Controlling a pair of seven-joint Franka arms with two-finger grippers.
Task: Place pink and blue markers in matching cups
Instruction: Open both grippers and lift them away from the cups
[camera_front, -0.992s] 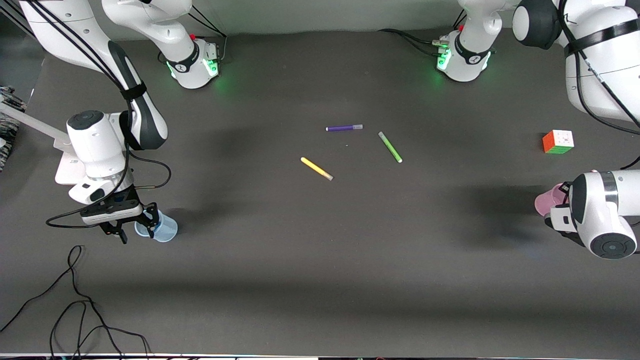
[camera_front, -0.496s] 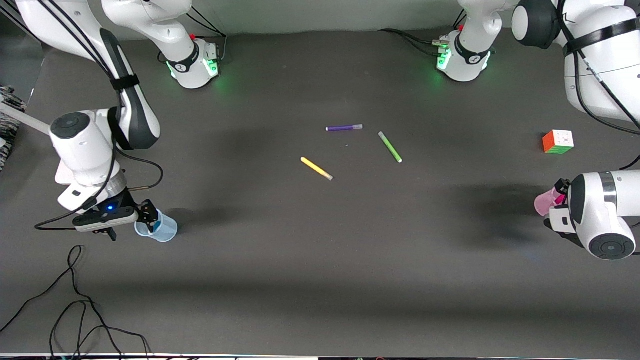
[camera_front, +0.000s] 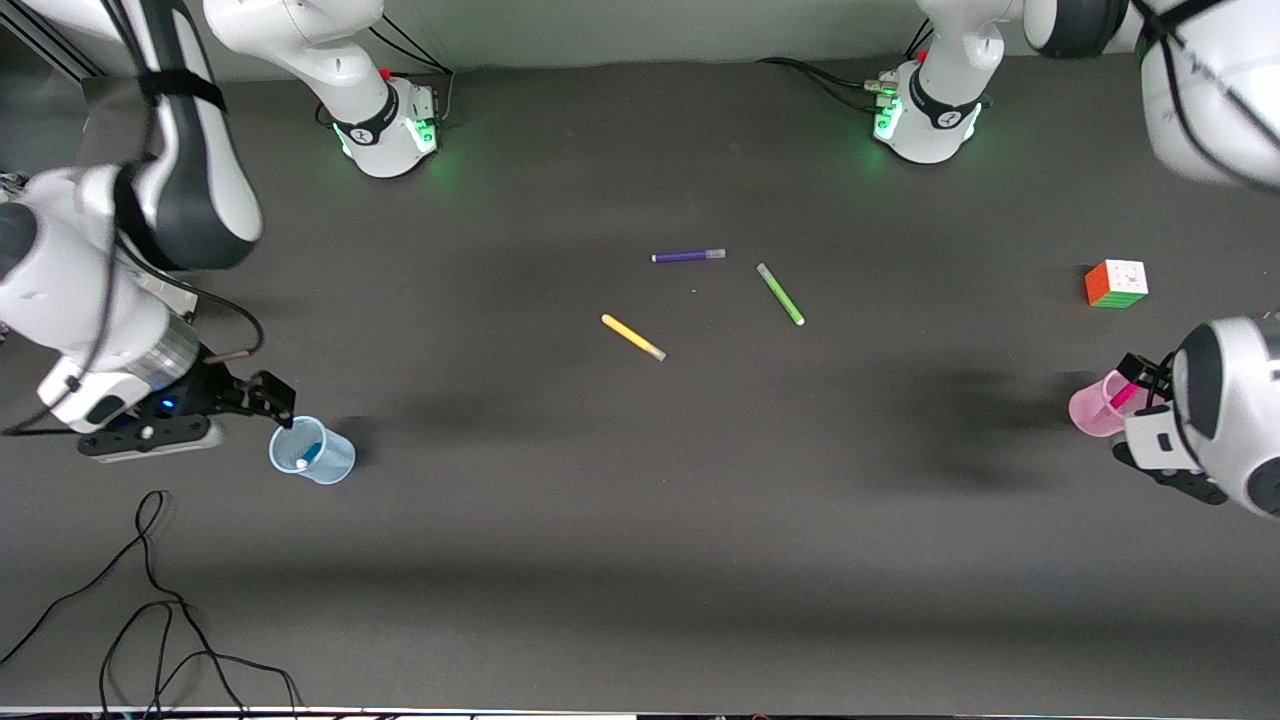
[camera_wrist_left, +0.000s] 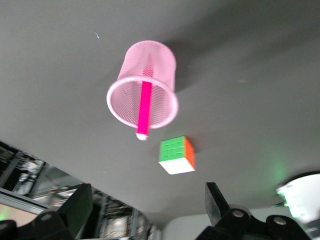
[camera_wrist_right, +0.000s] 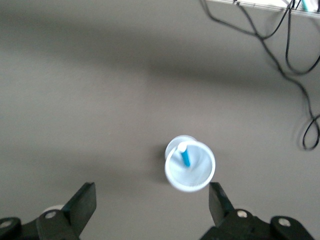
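The pale blue cup (camera_front: 312, 452) stands upright near the right arm's end of the table with the blue marker (camera_front: 308, 456) leaning inside it. They also show in the right wrist view, the cup (camera_wrist_right: 190, 167) and the marker (camera_wrist_right: 185, 154). My right gripper (camera_front: 255, 398) (camera_wrist_right: 151, 202) is open and empty, raised beside and above that cup. The pink cup (camera_front: 1095, 408) (camera_wrist_left: 142, 85) stands near the left arm's end with the pink marker (camera_front: 1122, 393) (camera_wrist_left: 145, 107) inside, its tip over the rim. My left gripper (camera_front: 1145, 385) (camera_wrist_left: 147, 210) is open and empty, raised above it.
A purple marker (camera_front: 688, 256), a green marker (camera_front: 780, 293) and a yellow marker (camera_front: 633, 337) lie at the table's middle. A multicoloured cube (camera_front: 1116, 283) (camera_wrist_left: 176, 155) sits near the pink cup, farther from the front camera. Black cables (camera_front: 150, 600) trail at the right arm's end.
Both grippers have risen and drawn away from their cups. The right gripper moved off the blue cup's rim toward its end of the table. The markers stay in the cups.
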